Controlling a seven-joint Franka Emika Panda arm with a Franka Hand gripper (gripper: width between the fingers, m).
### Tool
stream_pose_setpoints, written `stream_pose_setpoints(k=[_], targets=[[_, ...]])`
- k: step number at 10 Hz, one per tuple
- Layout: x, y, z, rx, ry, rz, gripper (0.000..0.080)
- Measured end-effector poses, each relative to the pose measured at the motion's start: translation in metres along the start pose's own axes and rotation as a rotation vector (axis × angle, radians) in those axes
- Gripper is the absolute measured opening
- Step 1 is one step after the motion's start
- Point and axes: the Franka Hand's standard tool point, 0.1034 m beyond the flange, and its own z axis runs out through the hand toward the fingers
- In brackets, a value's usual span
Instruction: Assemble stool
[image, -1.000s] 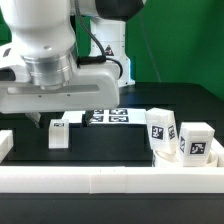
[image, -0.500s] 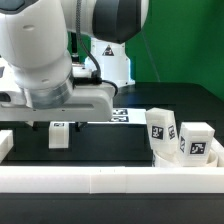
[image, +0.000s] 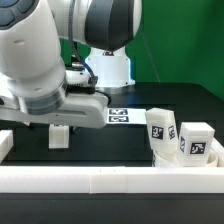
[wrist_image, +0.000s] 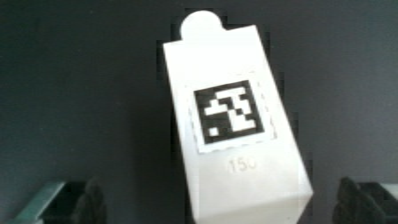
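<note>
A white blocky leg (wrist_image: 231, 110) with a black-and-white tag lies on the dark table, seen at a slant from above in the wrist view. My gripper (wrist_image: 214, 205) is open; its dark fingertips (wrist_image: 64, 200) stand wide apart on either side of the leg's near end, not touching it. In the exterior view this leg (image: 58, 135) stands just under my gripper's hand at the left. Two more tagged legs (image: 160, 125) (image: 196, 140) stand at the right by the round white seat (image: 166, 158), which is mostly hidden behind the front rail.
A long white border rail (image: 100, 180) runs along the front, with a short rail end (image: 5, 145) at the left. The marker board (image: 120, 116) lies behind my gripper, partly covered by the arm. A green wall closes the back.
The arm has leaned forward and lowered over the left leg, covering more of the marker board. The jaws stay wide open. No leg has moved.
</note>
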Motion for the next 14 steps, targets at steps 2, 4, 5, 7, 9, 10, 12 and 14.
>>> stream_pose_setpoints(k=[2, 4, 5, 7, 9, 10, 12, 14], targets=[[-0.004, 0.000, 0.005, 0.004, -0.036, 0.002, 0.0649], [-0.010, 0.001, 0.011, 0.013, -0.153, 0.005, 0.0649], [-0.013, 0.000, 0.013, 0.016, -0.230, 0.006, 0.0649], [-0.015, -0.006, 0.014, 0.013, -0.316, -0.013, 0.0649], [-0.006, -0.010, 0.009, 0.017, -0.269, -0.103, 0.0649], [-0.005, -0.009, 0.011, 0.018, -0.270, -0.103, 0.0649], [-0.004, -0.010, 0.011, 0.019, -0.270, -0.108, 0.0649], [-0.003, -0.011, 0.012, 0.016, -0.266, -0.101, 0.0628]])
